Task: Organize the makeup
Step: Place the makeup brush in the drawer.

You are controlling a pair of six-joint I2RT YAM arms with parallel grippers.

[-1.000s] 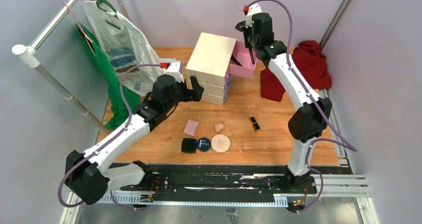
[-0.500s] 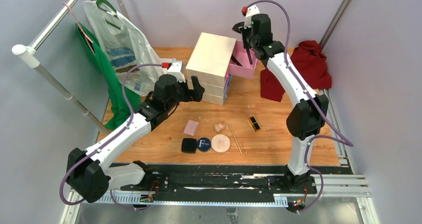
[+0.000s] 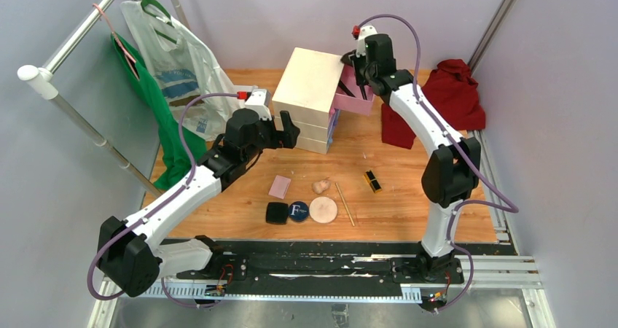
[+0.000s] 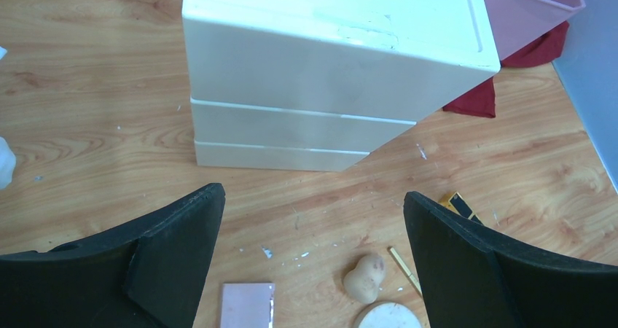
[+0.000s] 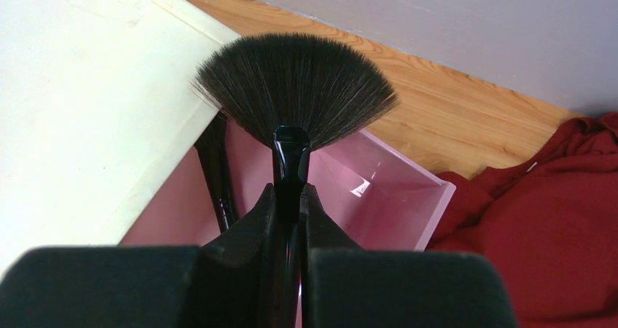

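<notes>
One black brush (image 5: 295, 95), fan-shaped, is clamped by its handle between the closed fingers of the right gripper (image 5: 290, 193). Its bristles spread just beyond the fingertips, over the open pink drawer (image 5: 397, 197). A second brush (image 5: 217, 164) lies in that drawer, left of the fingers. The left gripper (image 4: 312, 197) gapes wide and holds nothing. The cream chest (image 4: 328, 58) stands ahead of it, with the pink square (image 4: 248, 306), beige sponge (image 4: 364, 277) and black-gold lipstick (image 4: 458, 202) beneath it.
</notes>
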